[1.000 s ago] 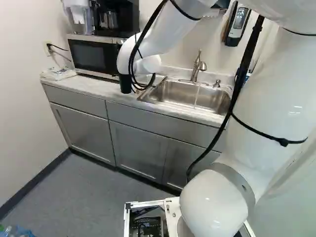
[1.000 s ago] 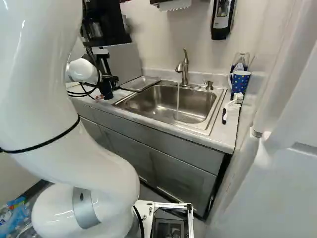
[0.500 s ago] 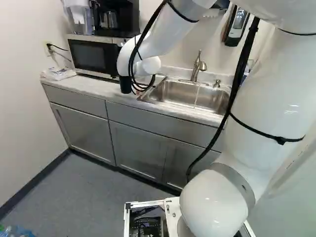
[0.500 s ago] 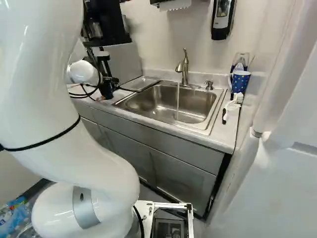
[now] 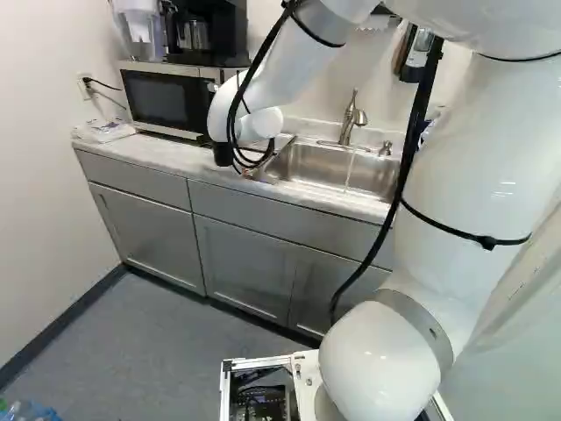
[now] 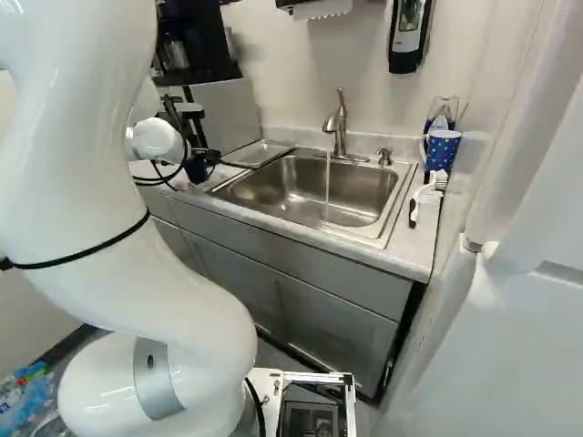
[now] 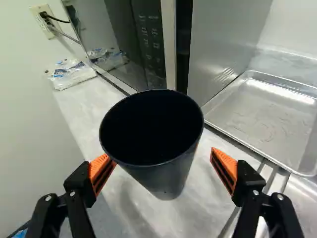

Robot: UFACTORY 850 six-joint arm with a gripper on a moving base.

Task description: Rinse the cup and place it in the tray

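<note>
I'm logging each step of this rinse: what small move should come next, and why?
Probably closing the gripper on the dark cup: it is between the fingers, but countertop shows between it and one orange pad, so it isn't gripped yet.

The white arm point(image 5: 289, 66) extends over the countertop point(image 5: 162, 156), its end adjacent to the dark cup point(image 5: 223, 155). A water stream point(image 5: 350, 168) descends from the faucet point(image 5: 351, 121) into the stainless-steel sink point(image 5: 324, 167). The microwave oven point(image 5: 162, 98) is located at the left of the left base view, beneath the coffee maker point(image 5: 215, 28).
</note>
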